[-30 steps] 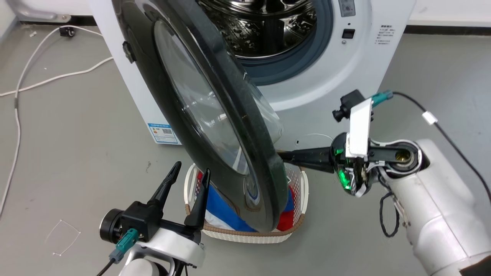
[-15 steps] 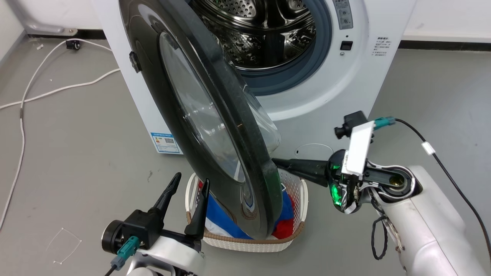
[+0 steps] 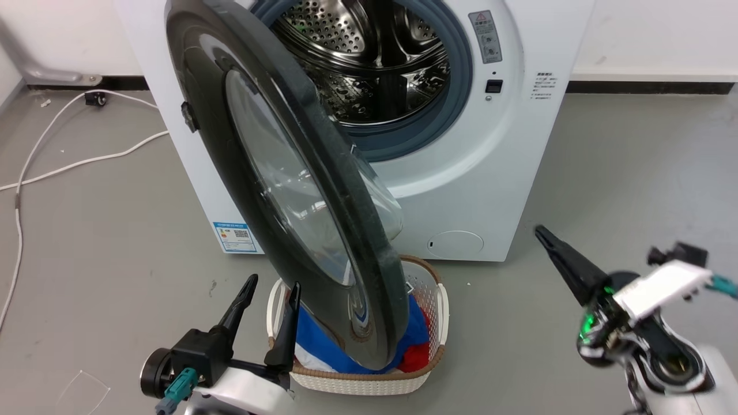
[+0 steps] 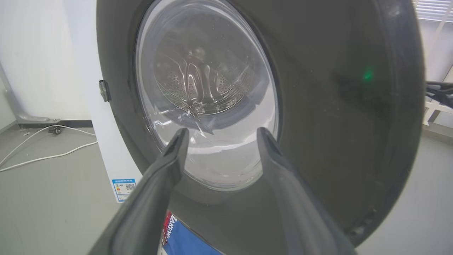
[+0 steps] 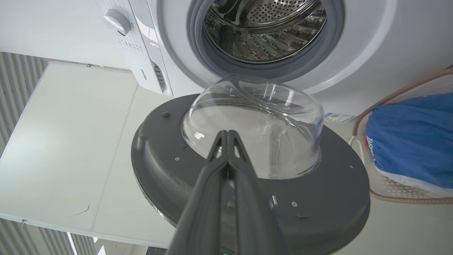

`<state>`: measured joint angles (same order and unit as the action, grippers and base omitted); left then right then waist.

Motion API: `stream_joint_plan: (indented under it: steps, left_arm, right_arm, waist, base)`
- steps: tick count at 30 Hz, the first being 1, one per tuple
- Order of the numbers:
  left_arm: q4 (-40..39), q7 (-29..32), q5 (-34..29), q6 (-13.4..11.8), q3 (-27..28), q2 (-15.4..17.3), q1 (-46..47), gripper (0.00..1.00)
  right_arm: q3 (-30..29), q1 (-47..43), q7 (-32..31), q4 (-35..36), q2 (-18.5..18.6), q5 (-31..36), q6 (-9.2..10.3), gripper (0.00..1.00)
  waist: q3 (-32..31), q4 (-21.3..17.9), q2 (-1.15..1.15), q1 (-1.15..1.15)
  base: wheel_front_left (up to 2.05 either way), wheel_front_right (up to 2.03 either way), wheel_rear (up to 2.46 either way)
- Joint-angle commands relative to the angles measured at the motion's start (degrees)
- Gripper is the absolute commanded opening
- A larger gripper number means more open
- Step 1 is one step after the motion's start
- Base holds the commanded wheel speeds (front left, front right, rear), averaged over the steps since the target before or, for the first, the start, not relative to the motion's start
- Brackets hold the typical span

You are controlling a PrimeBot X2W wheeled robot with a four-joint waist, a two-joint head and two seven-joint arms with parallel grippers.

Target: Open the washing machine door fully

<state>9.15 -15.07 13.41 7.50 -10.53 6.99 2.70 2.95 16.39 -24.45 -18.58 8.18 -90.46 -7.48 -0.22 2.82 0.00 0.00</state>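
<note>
- Brand word "Hisense", turned sideways, on the control panel [image 5: 146, 74] of the washing machine [image 3: 461, 190]; 8 o'clock of the drum opening [image 5: 265, 32] in the right wrist view.
- Warning sticker [image 3: 484, 36]: red triangle sign on top, small pictograms under it, print too small to read; 2 o'clock of the opening in the head view.
- Small printed text block [image 3: 545, 86] on the white front, 3 o'clock of the opening; unreadable.
- Blue label [image 3: 234, 236] with a QR code, low on the machine at 7 o'clock; words too small.
- Blue cloth [image 4: 187, 242]: white capitals, roughly "AKERS", start hidden.
</note>
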Motion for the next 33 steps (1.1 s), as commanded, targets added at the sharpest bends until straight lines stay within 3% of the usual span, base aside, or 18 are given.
stream_joint_plan:
  steps: [1, 3, 4, 5, 6, 9, 13, 18, 21, 27, 33]
  left_arm:
    - [-0.04, -0.14, -0.06, -0.02, 0.32, 0.11, -0.43, 1.0]
    - [0.03, -0.14, 0.01, -0.02, 0.47, 0.06, -0.51, 1.0]
    - [-0.03, -0.14, 0.35, -0.02, 0.71, -0.1, -0.53, 1.0]
    - [-0.03, -0.14, 0.34, -0.02, 0.87, -0.1, -0.54, 1.0]
    - [0.01, -0.14, 0.25, -0.02, 0.99, -0.11, -0.56, 1.0]
    - [0.17, -0.14, -0.04, -0.02, 1.23, -0.1, -0.79, 1.0]
    - [0.35, -0.14, -0.4, -0.02, 1.86, 0.0, -1.13, 1.0]
    - [0.49, -0.14, -0.9, -0.02, 2.04, 0.04, -1.21, 1.0]
    - [0.37, -0.14, -1.04, -0.02, 2.1, 0.17, -1.06, 1.0]
    - [0.06, -0.14, -1.19, -0.02, 2.66, 0.39, -0.9, 1.0]
    - [-0.01, -0.14, -1.52, -0.02, 3.06, 0.5, -0.81, 1.0]
  right_arm:
    - [-0.9, -2.93, 1.72, 1.67, -0.06, 0.39, -0.03, 0.0]
    - [-1.38, -4.71, 2.71, 2.97, -0.37, 0.48, -0.03, 0.0]
    - [-1.95, -6.47, 3.98, 4.18, -0.43, 1.07, -0.03, 0.3]
    - [-2.33, -8.16, 5.19, 5.33, -0.39, 1.75, -0.03, 0.71]
    - [-2.56, -9.69, 6.22, 6.48, -0.62, 2.19, -0.03, 1.0]
    - [-3.49, -13.41, 9.85, 9.59, -1.09, 4.41, -0.03, 1.0]
    - [-3.28, -16.71, 16.45, 12.34, -0.56, 13.16, -0.03, 1.0]
    - [-4.38, -17.98, 26.78, 13.57, 0.73, 32.49, -0.03, 1.0]
    - [-6.61, -18.04, 31.2, 14.57, 1.36, 47.47, -0.02, 1.0]
    - [-9.58, -18.63, 31.19, 21.59, -1.68, 73.53, -0.02, 1.0]
    - [-7.01, -21.65, 27.54, 25.67, -3.91, 84.21, -0.01, 1.0]
  waist:
    - [-0.11, -0.29, 0.0, 0.0]
    - [-0.12, -0.41, 0.0, 0.0]
    - [-0.13, -0.56, 0.0, 0.0]
    - [-0.13, -0.69, 0.0, 0.0]
    - [-0.15, -0.81, 0.0, 0.0]
    - [-0.29, -1.19, 0.0, 0.0]
    - [-0.55, -1.59, 0.0, 0.0]
    - [-0.85, -1.82, 0.0, 0.0]
    - [-0.83, -1.92, 0.0, 0.0]
    - [-0.88, -2.01, 0.0, 0.0]
    - [-0.86, -1.85, 0.0, 0.0]
  base:
    - [0.0, 0.0, 0.0]
    - [0.0, 0.0, 0.0]
    - [0.0, 0.0, 0.0]
    - [0.0, 0.0, 0.0]
    - [0.0, 0.0, 0.0]
    - [0.0, 0.0, 0.0]
    - [0.0, 0.0, 0.0]
    - [0.0, 0.0, 0.0]
    - [0.0, 0.0, 0.0]
    - [0.0, 0.0, 0.0]
    - [0.0, 0.0, 0.0]
